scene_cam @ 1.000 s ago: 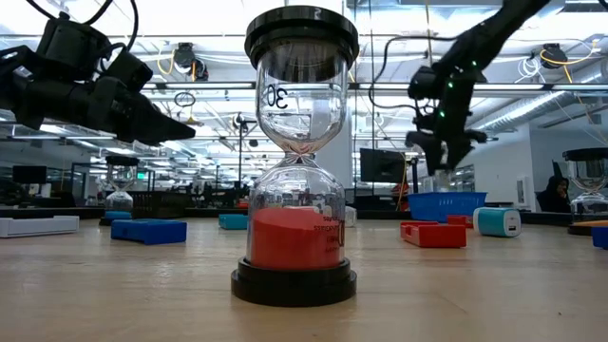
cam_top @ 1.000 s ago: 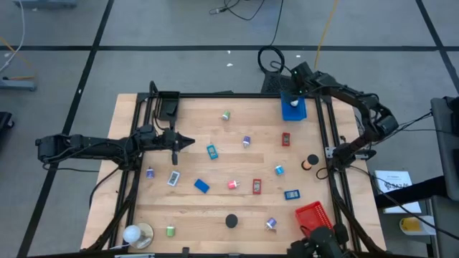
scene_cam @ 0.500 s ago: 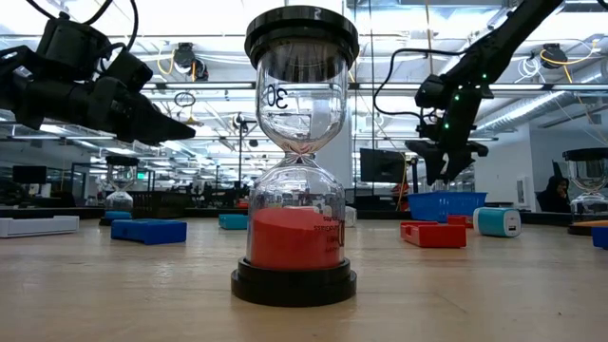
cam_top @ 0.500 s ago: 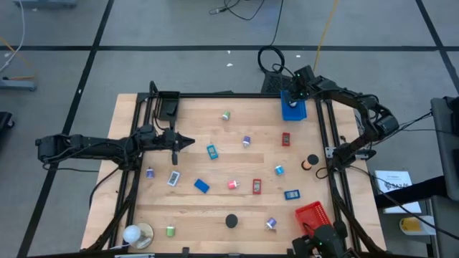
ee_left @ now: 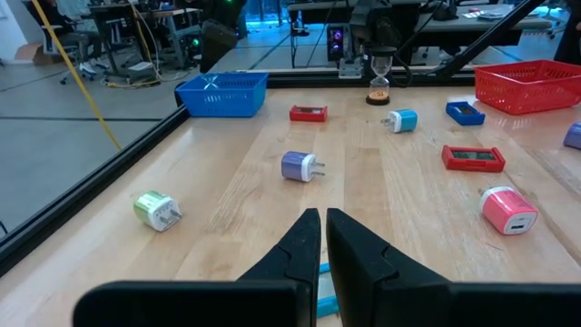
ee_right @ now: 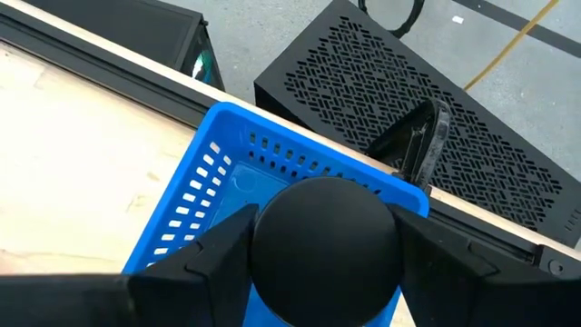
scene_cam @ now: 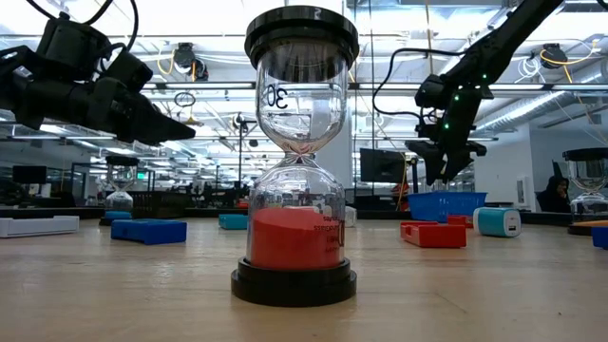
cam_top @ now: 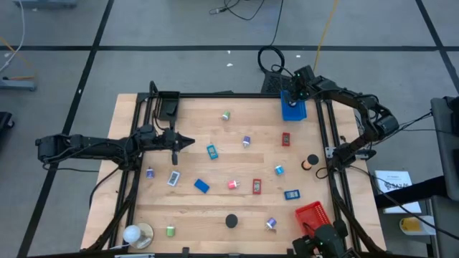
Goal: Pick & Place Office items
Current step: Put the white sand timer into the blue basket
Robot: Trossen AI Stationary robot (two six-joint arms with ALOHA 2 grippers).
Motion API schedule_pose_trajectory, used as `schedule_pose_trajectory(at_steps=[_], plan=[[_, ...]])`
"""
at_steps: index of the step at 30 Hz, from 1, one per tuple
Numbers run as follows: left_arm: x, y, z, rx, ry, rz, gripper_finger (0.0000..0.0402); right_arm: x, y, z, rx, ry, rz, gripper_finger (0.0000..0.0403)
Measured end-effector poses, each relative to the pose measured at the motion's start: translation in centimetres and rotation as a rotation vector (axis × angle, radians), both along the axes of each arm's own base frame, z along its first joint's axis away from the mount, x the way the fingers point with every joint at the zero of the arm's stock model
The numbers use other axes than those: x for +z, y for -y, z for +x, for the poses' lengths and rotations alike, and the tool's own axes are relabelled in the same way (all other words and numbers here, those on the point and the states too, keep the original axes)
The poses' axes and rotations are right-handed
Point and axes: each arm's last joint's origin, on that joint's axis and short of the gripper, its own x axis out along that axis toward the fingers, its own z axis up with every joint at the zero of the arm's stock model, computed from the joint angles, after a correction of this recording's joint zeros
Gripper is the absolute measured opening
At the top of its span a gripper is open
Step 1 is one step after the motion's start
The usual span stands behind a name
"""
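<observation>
The right end effector (ee_right: 324, 238) grasps an hourglass between its fingers above the blue basket (ee_right: 213, 168) at the worktop's (cam_top: 215, 208) far edge. The left end effector (cam_top: 188, 142), clenched and empty, hovers near scattered office items (cam_top: 232, 185).

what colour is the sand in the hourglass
Red, settled in the lower bulb of the hourglass; the low view shows it best.

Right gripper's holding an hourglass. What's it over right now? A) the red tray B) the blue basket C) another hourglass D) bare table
B: the right wrist view shows the right gripper gripping the hourglass directly above the blue basket.
</observation>
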Motion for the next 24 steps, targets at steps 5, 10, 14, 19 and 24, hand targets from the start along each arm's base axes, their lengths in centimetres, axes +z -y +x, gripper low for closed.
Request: schedule_pose_trajectory(at_steps=[5, 10, 14, 19, 24], plan=[[0.0, 0.0, 0.0, 0.0, 0.0, -0.002, 0.0031, -0.04, 0.02, -0.15, -0.002, -0.006, 0.005, 0.0212], [-0.01, 0.0, 0.0, 0.0, -0.001, -0.002, 0.0031, -0.04, 0.02, -0.16, 0.005, -0.01, 0.005, 0.022], [-0.02, 0.0, 0.0, 0.0, -0.001, -0.002, 0.0031, -0.04, 0.02, -0.16, 0.008, -0.012, 0.004, 0.0219], [-0.03, 0.0, 0.0, 0.0, -0.003, -0.002, 0.0031, -0.04, 0.01, -0.17, 0.004, -0.013, 0.005, 0.0227], [-0.06, 0.0, -0.01, 0.0, -0.006, -0.003, 0.0031, -0.09, -0.02, -0.19, -0.001, -0.013, 0.01, 0.0246]])
